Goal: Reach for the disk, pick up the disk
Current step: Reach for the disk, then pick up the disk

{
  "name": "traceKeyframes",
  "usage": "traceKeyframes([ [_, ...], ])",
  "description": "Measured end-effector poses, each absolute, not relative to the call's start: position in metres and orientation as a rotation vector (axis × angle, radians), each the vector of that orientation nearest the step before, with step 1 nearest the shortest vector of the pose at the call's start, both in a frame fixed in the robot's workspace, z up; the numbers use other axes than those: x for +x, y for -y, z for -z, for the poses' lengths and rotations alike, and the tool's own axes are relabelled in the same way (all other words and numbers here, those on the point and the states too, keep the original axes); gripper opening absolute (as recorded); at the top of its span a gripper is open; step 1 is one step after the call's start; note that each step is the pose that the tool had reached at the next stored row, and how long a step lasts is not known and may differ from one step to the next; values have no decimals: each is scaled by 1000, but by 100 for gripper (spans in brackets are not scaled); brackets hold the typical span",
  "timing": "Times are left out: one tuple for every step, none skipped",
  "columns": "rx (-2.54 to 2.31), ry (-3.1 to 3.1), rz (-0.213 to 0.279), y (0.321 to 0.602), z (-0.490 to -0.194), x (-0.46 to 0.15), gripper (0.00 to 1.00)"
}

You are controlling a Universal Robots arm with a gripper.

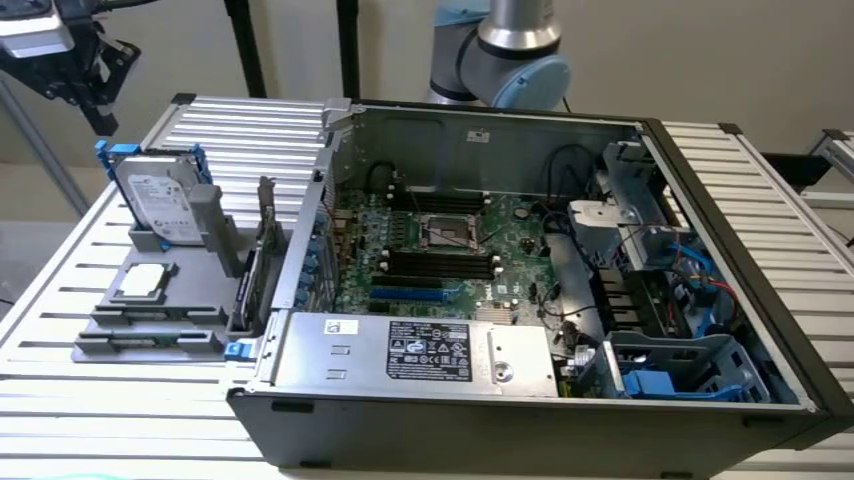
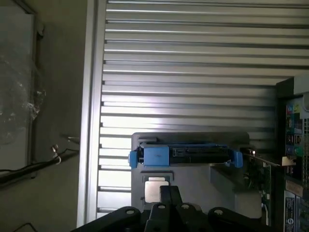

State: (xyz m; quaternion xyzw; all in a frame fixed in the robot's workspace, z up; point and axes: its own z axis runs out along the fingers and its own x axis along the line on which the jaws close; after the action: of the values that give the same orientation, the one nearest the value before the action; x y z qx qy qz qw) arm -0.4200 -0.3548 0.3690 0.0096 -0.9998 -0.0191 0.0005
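Silver-grey rectangular disk in blue plastic bracket (image 1: pixel 158 200), upright in grey stand (image 1: pixel 147 300); black gripper (image 1: pixel 96 110) hovers apart.
Its spread cannot be told; an off-centre descent could strike the disk's edge.

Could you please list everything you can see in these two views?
table: one, silver slatted, under everything
computer case: one, black, lid off, on the table
circuit board: one, green, inside the case
power box: one, silver with a black-and-white label, at the case's near edge
stand: one, grey, on the table, to the exterior view's left of the case
disk: one, silver-grey in a blue bracket, upright in the stand
chip: one, silver square, flat on the stand
arm: one, silver and light blue, behind the case
gripper: one, black, above the disk, apart from it
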Motion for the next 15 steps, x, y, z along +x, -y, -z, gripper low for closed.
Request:
traceKeyframes([
  [30,3140,60,351,-369,-421,11],
  [30,3140,60,347,-369,-422,11],
  [31,3140,60,343,-369,-422,11],
  [31,3140,60,340,-369,-423,11],
  [32,3140,60,337,-369,-424,11],
  [34,3140,60,335,-369,-425,11],
  [35,3140,60,335,-369,-425,11],
  [35,3140,60,335,-369,-425,11],
  [35,3140,60,335,-369,-425,11],
  [35,3140,60,335,-369,-425,11],
  [35,3140,60,335,-369,-425,11],
  [35,3140,60,335,-369,-425,11],
  [35,3140,60,335,-369,-425,11],
  [35,3140,60,335,-369,-425,11],
  [35,3140,60,335,-369,-425,11],
])
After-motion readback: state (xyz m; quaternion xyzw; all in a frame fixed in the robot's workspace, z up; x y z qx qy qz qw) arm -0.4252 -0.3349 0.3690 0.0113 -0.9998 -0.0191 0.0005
